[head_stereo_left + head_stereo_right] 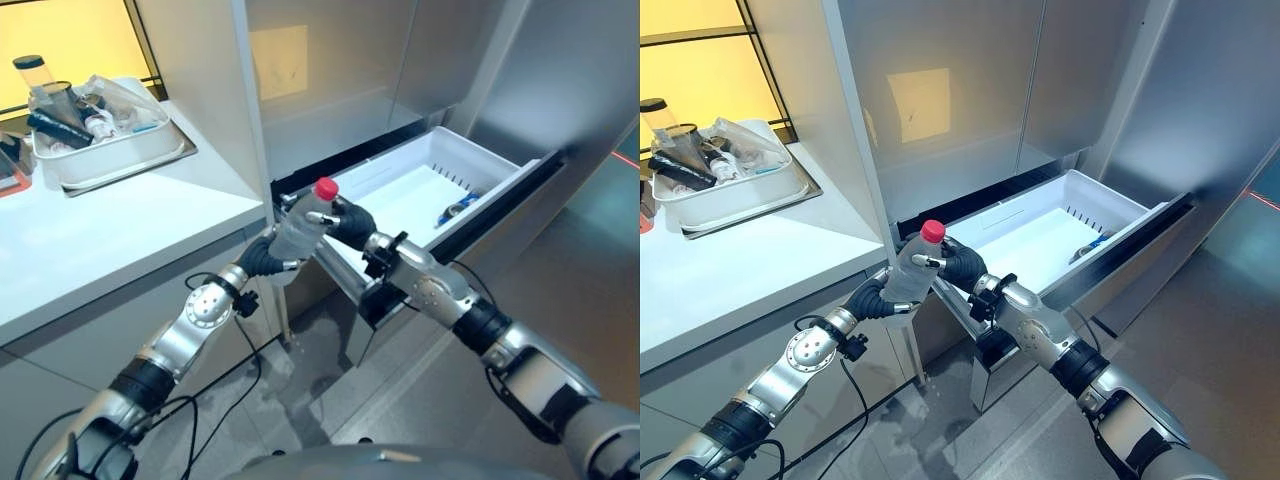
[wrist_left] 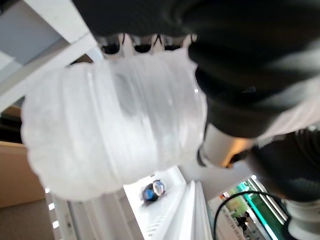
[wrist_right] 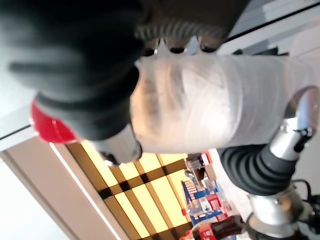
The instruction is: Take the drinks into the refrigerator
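Left eye view: bottle [image 1: 300, 228] between both robot hands.

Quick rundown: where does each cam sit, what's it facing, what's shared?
Left eye, right eye: head stereo pair, looking down at the open drawer; both arms in.
Left wrist: on the left arm, along the left robot hand, curled round the bottle.
Right wrist: on the right arm, along the right robot hand, gripping near the red cap.
Shared: every view shows the bottle.
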Controlling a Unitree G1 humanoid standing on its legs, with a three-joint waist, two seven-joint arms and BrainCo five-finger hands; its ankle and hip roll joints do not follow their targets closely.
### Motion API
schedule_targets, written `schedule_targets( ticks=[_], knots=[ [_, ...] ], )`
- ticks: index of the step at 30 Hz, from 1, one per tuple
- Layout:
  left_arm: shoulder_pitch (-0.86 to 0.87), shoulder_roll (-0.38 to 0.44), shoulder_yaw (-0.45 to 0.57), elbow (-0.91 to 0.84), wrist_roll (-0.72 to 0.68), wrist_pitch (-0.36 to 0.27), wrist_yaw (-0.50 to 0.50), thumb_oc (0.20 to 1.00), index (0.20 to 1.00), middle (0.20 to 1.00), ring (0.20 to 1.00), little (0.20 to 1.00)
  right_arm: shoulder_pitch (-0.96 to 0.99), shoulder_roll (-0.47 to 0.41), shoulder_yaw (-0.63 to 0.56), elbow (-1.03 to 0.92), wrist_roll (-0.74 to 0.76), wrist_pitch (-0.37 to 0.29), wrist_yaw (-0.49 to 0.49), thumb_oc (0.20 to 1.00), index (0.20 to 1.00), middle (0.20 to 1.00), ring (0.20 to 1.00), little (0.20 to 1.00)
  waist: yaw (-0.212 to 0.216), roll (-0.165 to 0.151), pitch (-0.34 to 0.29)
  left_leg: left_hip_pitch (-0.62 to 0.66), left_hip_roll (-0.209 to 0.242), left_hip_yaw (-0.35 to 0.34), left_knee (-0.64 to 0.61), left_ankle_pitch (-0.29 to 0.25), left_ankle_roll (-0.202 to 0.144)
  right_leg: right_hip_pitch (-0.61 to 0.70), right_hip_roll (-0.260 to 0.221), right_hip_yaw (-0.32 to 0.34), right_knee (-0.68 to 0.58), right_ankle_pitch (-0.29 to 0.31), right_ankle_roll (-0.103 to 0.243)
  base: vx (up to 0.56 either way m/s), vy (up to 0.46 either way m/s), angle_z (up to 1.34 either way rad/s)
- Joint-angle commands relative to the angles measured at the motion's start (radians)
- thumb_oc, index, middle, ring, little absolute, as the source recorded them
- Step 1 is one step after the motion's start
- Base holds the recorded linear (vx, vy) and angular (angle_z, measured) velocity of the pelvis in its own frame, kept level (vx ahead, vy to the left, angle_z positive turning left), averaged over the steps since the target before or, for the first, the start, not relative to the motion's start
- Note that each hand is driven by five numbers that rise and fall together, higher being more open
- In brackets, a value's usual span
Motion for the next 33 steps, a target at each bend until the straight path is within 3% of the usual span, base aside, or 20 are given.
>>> schedule_targets(
  ticks=[1,17,33],
  knots=[
    [-0.289,-0.088,0.008,-0.005,-0.004,-0.063,0.045,0.2,0.2,0.2,0.2,0.2,-0.075,0.308,0.274,-0.156,0.072,0.072,0.165,1.0,1.0,1.0,1.0,1.0,-0.028,-0.011,0.048,0.017,-0.035,-0.032,0.018,-0.081,0.056,0.091,-0.038,-0.021,0.059,-0.153,0.057,0.0,0.0,0.0],
    [-0.272,-0.071,0.05,-0.035,-0.058,-0.085,0.045,0.2,0.2,0.2,0.2,0.2,-0.124,0.222,0.215,-0.247,-0.06,-0.004,0.178,1.0,1.0,1.0,1.0,1.0,-0.033,-0.005,0.05,0.016,-0.035,-0.029,0.016,-0.081,0.06,0.088,-0.042,-0.018,0.058,-0.149,0.063,0.0,0.0,0.0],
    [-0.239,-0.057,0.065,-0.035,-0.124,-0.085,0.051,0.2,0.2,0.2,0.2,0.2,-0.19,0.176,0.033,-0.129,-0.085,-0.126,0.04,1.0,1.0,1.0,1.0,1.0,-0.031,-0.007,0.031,0.032,-0.032,-0.025,0.012,-0.086,0.06,0.103,-0.042,-0.023,0.053,-0.151,0.065,0.01,-0.001,0.0]
  ],
)
